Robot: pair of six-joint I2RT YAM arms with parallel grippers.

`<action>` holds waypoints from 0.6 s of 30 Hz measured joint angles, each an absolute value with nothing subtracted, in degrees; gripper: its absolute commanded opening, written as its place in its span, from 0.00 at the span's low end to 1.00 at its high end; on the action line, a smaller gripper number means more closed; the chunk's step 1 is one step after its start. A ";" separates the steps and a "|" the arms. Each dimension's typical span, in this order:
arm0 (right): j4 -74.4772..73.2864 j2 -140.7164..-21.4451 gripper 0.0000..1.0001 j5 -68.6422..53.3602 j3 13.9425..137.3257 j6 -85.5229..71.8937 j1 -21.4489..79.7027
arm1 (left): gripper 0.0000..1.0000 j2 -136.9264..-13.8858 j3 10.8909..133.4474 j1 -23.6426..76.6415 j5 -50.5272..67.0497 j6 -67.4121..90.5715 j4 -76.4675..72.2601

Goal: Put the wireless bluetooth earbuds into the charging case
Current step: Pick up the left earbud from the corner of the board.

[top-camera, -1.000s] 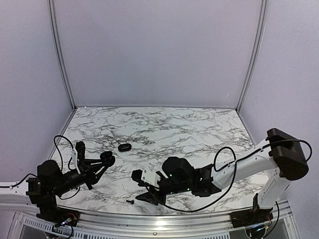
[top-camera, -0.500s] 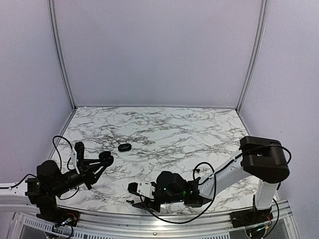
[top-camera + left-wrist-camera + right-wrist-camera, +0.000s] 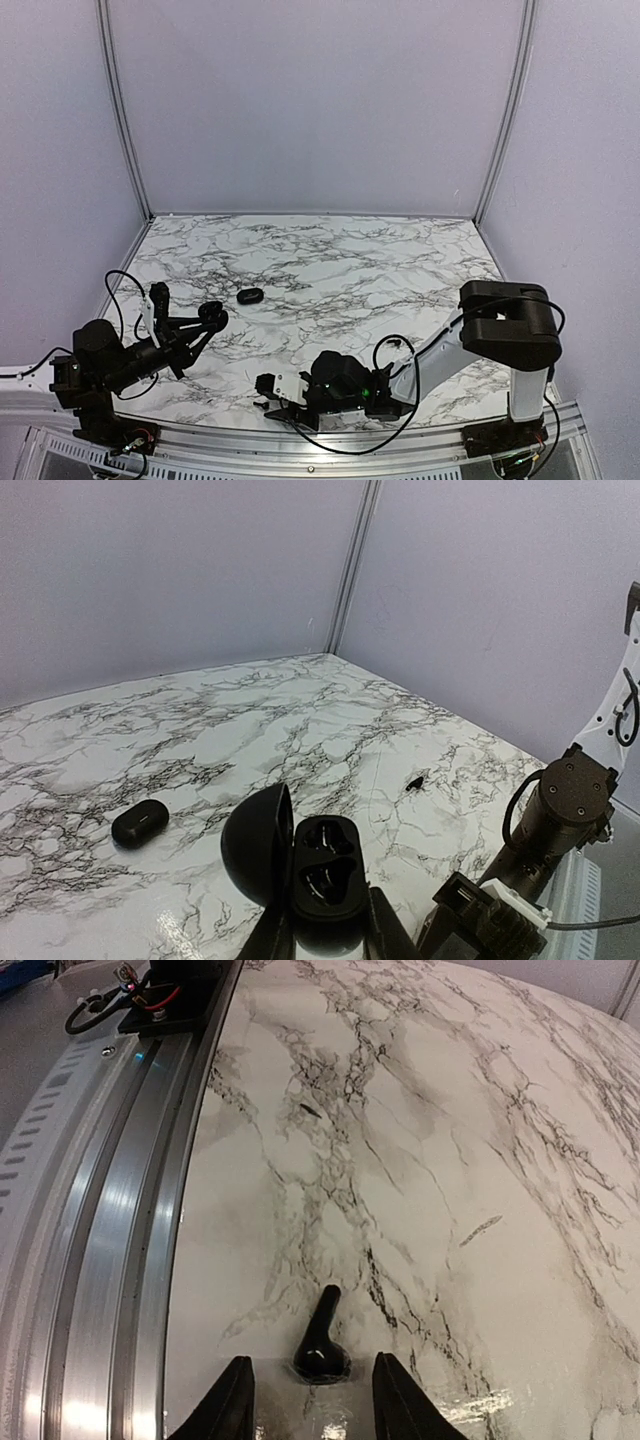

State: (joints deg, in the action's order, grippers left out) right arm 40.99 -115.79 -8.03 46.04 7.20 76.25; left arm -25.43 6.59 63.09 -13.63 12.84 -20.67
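The left gripper (image 3: 330, 938) pinches the open charging case (image 3: 322, 875), and the right gripper (image 3: 312, 1365) is spread around one black earbud (image 3: 320, 1345) lying on the white desk (image 3: 480, 1110).

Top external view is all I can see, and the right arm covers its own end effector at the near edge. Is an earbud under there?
Observer: Yes. The right wrist view shows one black earbud lying on the marble tabletop between the open jaws of the right end effector, with neither jaw touching it.
Operator: Which way does its stem point?
Observer: Away from the wrist camera, roughly along the gap.
Operator: And the case in the left end effector?
Observer: The left wrist view shows the charging case gripped with its lid open and two sockets showing.
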 measured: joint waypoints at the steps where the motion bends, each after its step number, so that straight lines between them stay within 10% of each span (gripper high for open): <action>1: 41.23 -115.96 0.41 -8.16 46.11 7.16 76.20 | 0.00 -25.45 6.70 63.09 -13.63 12.80 -20.67; 18: 42.39 -118.96 0.21 -11.88 49.01 5.54 74.28 | 0.00 -25.47 6.79 63.07 -14.02 12.38 -19.59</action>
